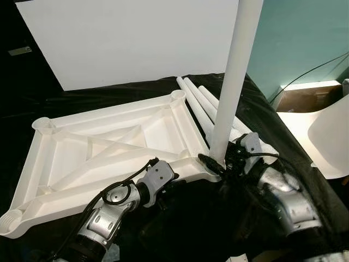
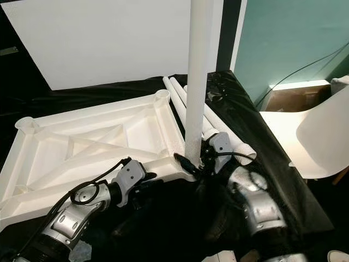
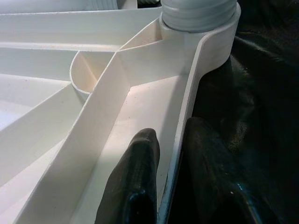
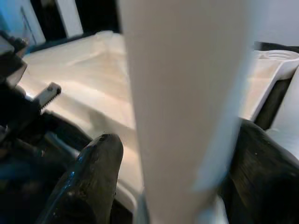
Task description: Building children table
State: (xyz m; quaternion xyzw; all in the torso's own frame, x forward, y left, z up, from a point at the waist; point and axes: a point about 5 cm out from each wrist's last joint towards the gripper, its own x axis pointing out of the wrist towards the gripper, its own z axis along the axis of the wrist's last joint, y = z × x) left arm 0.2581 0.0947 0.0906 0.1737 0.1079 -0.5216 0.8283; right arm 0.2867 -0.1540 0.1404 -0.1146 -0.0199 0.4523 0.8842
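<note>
An upside-down white ribbed tabletop [image 1: 109,147] lies on a black cloth. A white table leg [image 1: 232,82] stands upright in its near right corner socket [image 3: 198,18]. My right gripper [image 1: 220,162] is at the base of that leg, open, with one finger [image 4: 88,182] a small gap off the leg and the other finger [image 4: 261,172] against its far side. My left gripper [image 3: 175,135] is shut on the tabletop's near rim just left of the socket, one finger inside the frame and one outside. Three spare legs [image 1: 199,106] lie beyond the socket.
A large white board [image 1: 136,38] leans at the back. To the right of the black cloth [image 1: 218,218] stands a white chair [image 1: 332,136], with a brown box [image 1: 305,98] and a cable by the teal wall.
</note>
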